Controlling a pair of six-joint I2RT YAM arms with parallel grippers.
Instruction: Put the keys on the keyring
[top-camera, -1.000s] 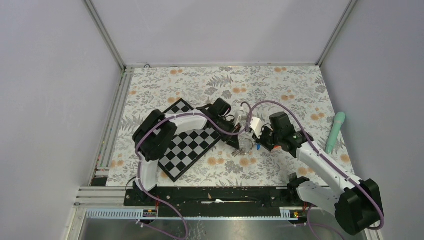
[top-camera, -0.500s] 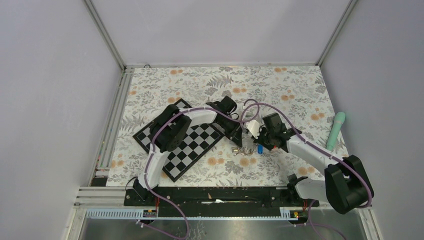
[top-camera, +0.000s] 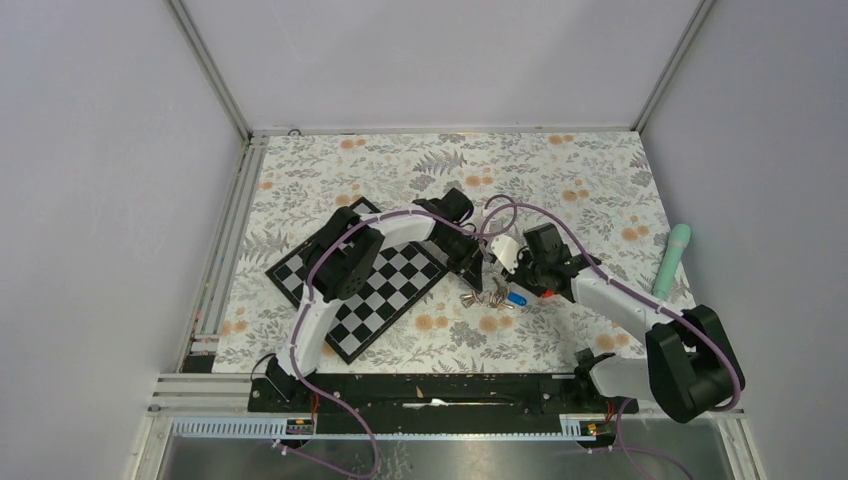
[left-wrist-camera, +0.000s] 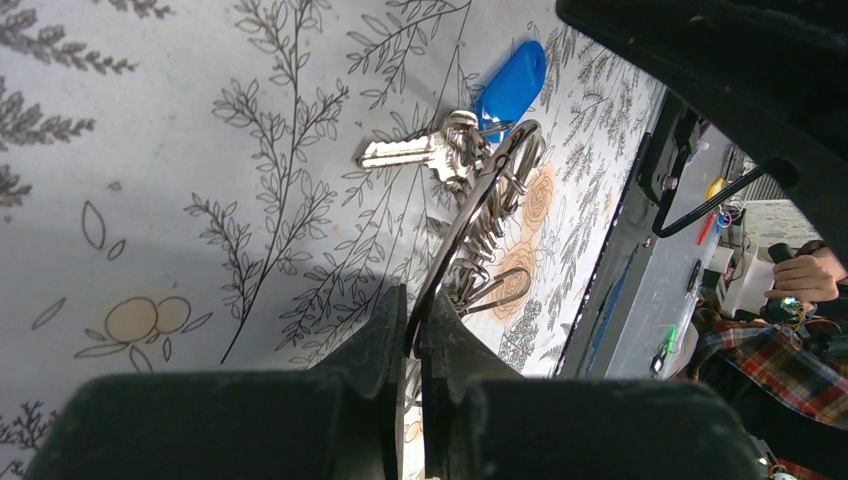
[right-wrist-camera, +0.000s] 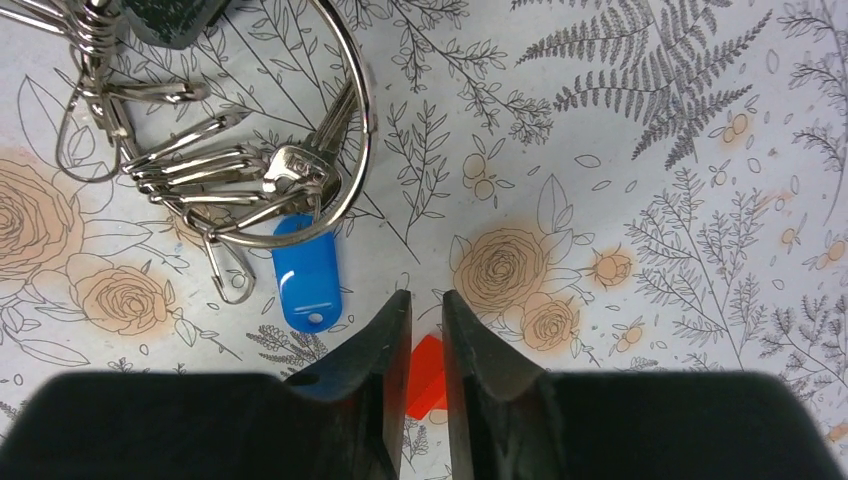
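The keyring, a large thin silver ring, stands tilted above the floral mat, and my left gripper is shut on its wire. A silver key with a blue plastic tag lies at the ring's lower edge, its head inside the loop. Whether it is threaded on, I cannot tell. My right gripper hovers just right of the blue tag, jaws slightly parted with nothing between them. From above, the blue tag sits between the left gripper and the right gripper.
Several silver clips hang bunched on the ring's left side. A small red piece shows on the mat under my right fingers. The chessboard lies to the left, and a mint green handle near the right edge.
My right jaws have parted; the blue-tagged key now lies flat on the mat. The right arm has folded in closer. The left gripper still holds the ring.
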